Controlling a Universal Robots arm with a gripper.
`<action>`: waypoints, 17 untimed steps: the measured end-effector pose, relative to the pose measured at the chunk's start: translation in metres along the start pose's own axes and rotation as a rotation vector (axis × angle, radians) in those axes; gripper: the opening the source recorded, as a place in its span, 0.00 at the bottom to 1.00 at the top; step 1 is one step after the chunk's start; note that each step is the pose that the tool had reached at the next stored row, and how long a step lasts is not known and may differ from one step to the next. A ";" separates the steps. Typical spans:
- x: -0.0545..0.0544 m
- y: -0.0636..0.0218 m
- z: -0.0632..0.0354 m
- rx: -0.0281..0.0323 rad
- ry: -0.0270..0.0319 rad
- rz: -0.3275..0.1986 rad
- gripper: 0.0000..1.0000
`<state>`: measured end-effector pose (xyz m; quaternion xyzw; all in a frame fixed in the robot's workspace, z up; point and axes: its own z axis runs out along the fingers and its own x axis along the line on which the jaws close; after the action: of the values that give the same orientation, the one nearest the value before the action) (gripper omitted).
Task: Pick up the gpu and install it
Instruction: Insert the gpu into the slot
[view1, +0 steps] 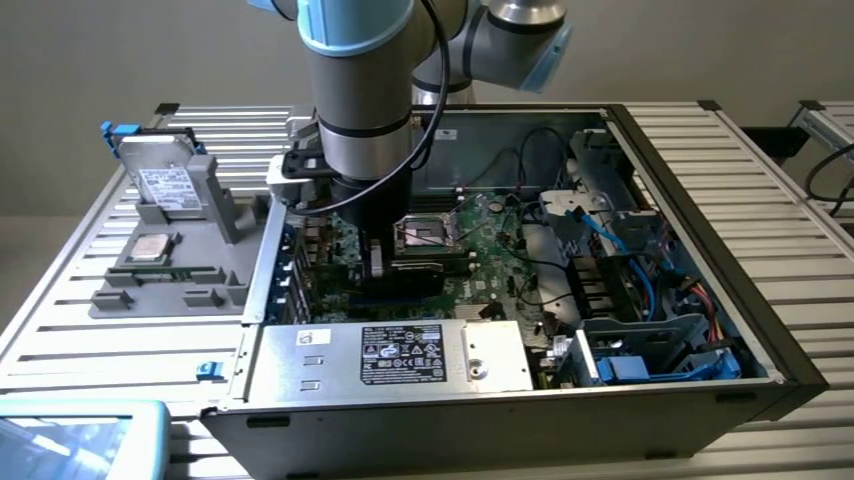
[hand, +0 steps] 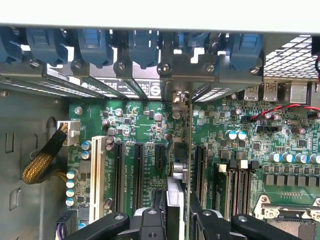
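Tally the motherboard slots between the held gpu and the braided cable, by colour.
white slot: 1
black slots: 3
Total: 4, all unoccupied, beside the gpu that the gripper holds edge-on.

My arm: a thick silver-grey cylindrical arm tube (view1: 358, 90) ringed by a black band, with pale blue plastic joint caps (view1: 545, 62) and a thin black cable (view1: 430, 110) looping down beside it. I see a black wrist housing (view1: 367, 205) lower down, and black metal gripper linkage bars (hand: 150, 222) fastened with round silver screws
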<state>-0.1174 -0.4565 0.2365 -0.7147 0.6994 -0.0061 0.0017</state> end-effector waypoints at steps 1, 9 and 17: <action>0.000 0.0000 0.0002 0.0000 0.0000 0.000 0.29; 0.000 0.0000 0.0005 -0.0002 -0.0002 0.000 0.29; 0.000 0.0001 0.0006 -0.0002 -0.0006 0.000 0.30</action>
<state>-0.1174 -0.4564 0.2359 -0.7147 0.6994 -0.0058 0.0018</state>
